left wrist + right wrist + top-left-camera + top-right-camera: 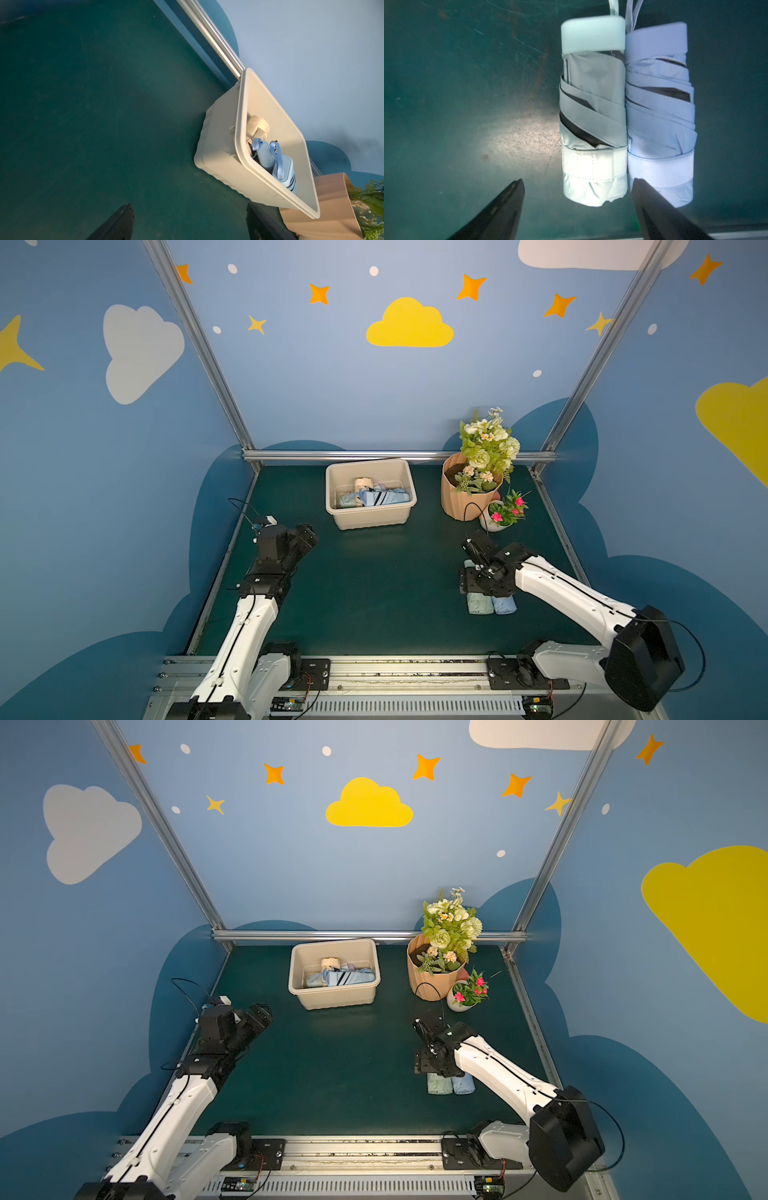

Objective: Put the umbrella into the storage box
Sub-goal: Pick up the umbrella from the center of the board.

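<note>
The dark green bench [374, 597] is carrying everything. The right arm [573, 593] is reaching over two folded umbrellas lying on the bench's right side. The left arm [253, 614] is resting at the left edge, well apart from them, so the right arm is sitting far nearer for the pick.

The storage box [338, 518] is standing at the back, mid-bench, holding several folded umbrellas [374, 497], with the peach flower pot [457, 502] near it.

The mint umbrella [593, 116] and the pale blue umbrella [660, 116] are lying flat, side by side and touching along their length. Both long axes are running straight away from the right jaws, handles at the farther end.

The right jaws are standing released, grasping nothing. One finger [500, 212] is hovering over bare bench beside the mint umbrella, and the second finger [660, 212] is overlapping the blue one's near end by the seam. A clean grip on the mint umbrella is probably depending on that finger slipping between the two.

The left jaws are gaping too, empty, facing the box.

No brand, label or writing is showing legibly.
</note>
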Action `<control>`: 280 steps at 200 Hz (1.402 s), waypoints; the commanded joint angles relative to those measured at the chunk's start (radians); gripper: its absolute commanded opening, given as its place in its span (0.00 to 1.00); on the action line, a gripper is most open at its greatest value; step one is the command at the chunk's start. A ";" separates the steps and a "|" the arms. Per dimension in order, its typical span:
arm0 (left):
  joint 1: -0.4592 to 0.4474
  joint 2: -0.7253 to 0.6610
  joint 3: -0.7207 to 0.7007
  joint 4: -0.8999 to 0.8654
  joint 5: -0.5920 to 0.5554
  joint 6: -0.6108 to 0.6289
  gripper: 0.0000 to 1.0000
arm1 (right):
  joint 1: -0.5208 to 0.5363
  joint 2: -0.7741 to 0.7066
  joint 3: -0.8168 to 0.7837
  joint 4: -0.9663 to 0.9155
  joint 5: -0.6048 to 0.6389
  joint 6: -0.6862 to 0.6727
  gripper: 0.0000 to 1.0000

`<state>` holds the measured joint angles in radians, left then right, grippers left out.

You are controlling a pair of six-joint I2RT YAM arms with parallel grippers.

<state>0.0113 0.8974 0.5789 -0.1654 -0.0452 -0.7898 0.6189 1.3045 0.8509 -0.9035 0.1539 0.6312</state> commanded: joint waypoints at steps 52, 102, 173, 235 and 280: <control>-0.001 0.007 0.006 -0.008 0.039 -0.017 0.89 | -0.033 0.228 0.094 -0.069 -0.038 -0.098 0.88; -0.001 0.009 0.004 0.001 0.038 -0.028 0.89 | -0.037 0.174 0.077 -0.130 0.006 -0.086 0.89; -0.001 0.019 0.006 0.003 0.029 -0.005 0.89 | -0.037 0.232 0.028 -0.032 -0.053 -0.064 0.85; -0.001 0.008 0.006 0.010 0.024 -0.003 0.89 | -0.037 0.292 -0.010 0.020 -0.042 -0.053 0.79; -0.001 0.005 0.007 0.019 0.016 0.012 0.89 | -0.021 0.293 -0.020 0.024 -0.015 -0.044 0.62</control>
<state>0.0109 0.9161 0.5777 -0.1658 -0.0185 -0.8062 0.5846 1.5837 0.8581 -0.9047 0.1276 0.5705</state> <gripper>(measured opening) 0.894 0.650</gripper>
